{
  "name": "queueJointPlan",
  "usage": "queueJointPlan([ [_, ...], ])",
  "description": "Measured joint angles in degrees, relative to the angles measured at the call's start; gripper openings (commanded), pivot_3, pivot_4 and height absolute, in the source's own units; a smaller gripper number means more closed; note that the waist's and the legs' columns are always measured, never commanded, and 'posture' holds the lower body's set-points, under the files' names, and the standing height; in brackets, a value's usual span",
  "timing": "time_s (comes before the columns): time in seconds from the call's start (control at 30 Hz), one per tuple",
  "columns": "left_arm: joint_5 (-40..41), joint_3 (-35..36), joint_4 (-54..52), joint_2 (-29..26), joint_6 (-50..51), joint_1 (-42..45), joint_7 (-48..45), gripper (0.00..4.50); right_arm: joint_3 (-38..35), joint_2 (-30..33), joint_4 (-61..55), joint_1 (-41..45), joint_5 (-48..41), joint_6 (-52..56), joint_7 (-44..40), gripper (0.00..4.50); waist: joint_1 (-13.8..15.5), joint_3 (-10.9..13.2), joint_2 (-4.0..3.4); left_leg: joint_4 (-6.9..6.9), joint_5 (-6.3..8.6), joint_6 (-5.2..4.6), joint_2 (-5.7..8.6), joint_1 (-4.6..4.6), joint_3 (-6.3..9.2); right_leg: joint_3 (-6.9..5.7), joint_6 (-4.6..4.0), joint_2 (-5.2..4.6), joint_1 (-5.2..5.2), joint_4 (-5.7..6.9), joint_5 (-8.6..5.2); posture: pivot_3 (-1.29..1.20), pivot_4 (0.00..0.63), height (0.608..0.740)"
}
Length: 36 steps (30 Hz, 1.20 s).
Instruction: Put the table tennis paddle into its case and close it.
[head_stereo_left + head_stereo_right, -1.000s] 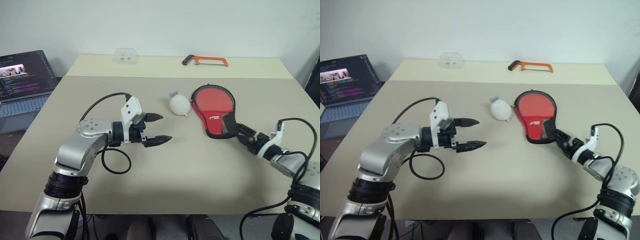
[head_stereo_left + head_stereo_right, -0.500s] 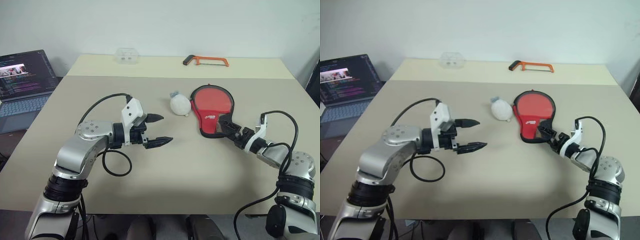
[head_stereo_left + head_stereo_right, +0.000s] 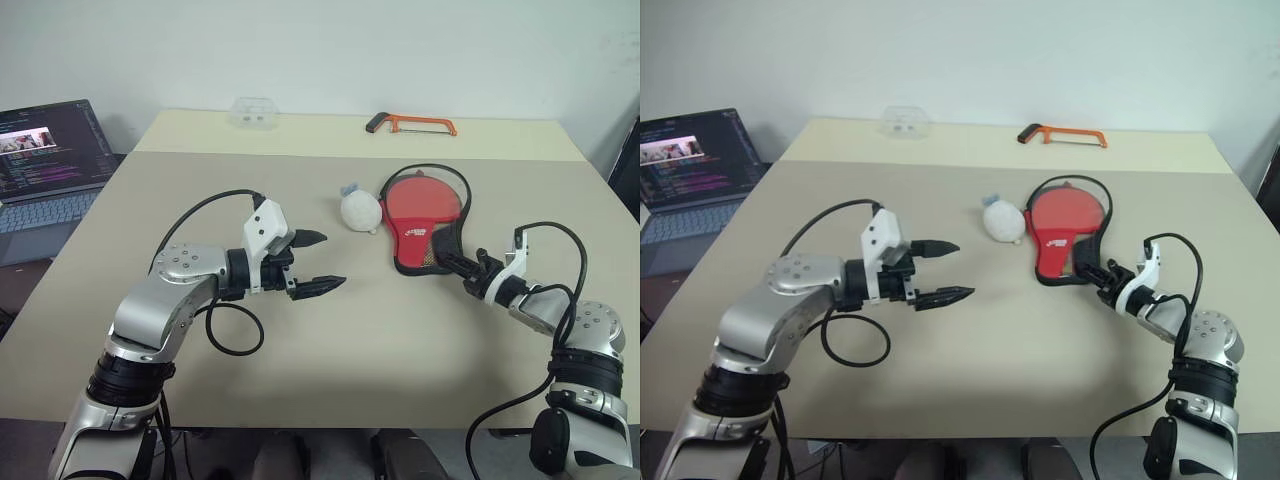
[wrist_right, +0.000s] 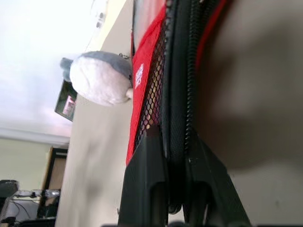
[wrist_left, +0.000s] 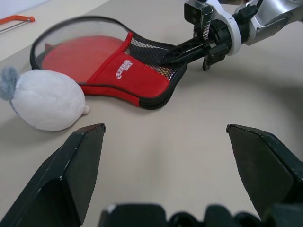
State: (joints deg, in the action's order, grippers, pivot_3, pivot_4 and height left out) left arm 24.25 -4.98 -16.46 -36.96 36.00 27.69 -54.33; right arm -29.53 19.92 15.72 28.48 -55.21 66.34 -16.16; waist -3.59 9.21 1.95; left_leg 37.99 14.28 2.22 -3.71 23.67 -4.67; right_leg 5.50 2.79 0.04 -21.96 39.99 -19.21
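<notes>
Right of centre in the left eye view, the case [image 3: 424, 226] lies flat on the beige table [image 3: 300, 380], its black mesh and red pocket uppermost. A red round shape shows through its clear window; whether this is the table tennis paddle already inside cannot be told. The right gripper [image 3: 463, 267] pinches the narrow handle end of the case, its fingers [image 4: 156, 156] closed on the black zipped edge. The left gripper [image 3: 322, 261], left of centre, hovers above the table with fingers spread wide and holds nothing. A white plush toy [image 3: 359, 210] sits just beside the case's round end.

Judged step: securing the case for closing. To do this well, the right pinch should stay on fabric beside the zip, not on the teeth, while the left gripper approaches past the toy without nudging it.
</notes>
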Motion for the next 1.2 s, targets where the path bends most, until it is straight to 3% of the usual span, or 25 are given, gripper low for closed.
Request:
queueJointPlan([
  [0.37,-0.38,-0.88,0.03,-0.68,-0.18,0.01,-0.34,4.5,4.19,1.45,-10.92,-4.99,-0.73,10.03,-1.32,0.01,0.2,0.0,0.0,-0.15,0.02,0.05,-0.08,0.14,0.05,0.02,-0.01,0.03,-0.13,-0.15,-0.02,0.0,0.15,0.74],
  [0.73,-0.29,-0.9,0.08,-2.44,-0.18,0.0,-1.74,4.5,8.94,2.94,-25.13,-15.05,-6.99,21.1,-6.19,0.01,0.2,0.0,0.0,-0.16,0.04,0.02,-0.08,0.17,0.11,0.01,-0.02,0.06,-0.12,-0.19,-0.04,0.0,0.15,0.74],
  [1.2,0.22,-0.9,-0.45,-5.4,0.23,-1.61,-3.72,4.5,18.22,9.91,-37.45,-26.84,-8.81,20.15,-14.69,0.01,0.42,-0.06,0.1,-0.17,0.1,-0.02,-0.05,0.25,0.46,-0.24,-0.02,0.07,0.03,-0.47,-0.04,0.0,0.15,0.74],
])
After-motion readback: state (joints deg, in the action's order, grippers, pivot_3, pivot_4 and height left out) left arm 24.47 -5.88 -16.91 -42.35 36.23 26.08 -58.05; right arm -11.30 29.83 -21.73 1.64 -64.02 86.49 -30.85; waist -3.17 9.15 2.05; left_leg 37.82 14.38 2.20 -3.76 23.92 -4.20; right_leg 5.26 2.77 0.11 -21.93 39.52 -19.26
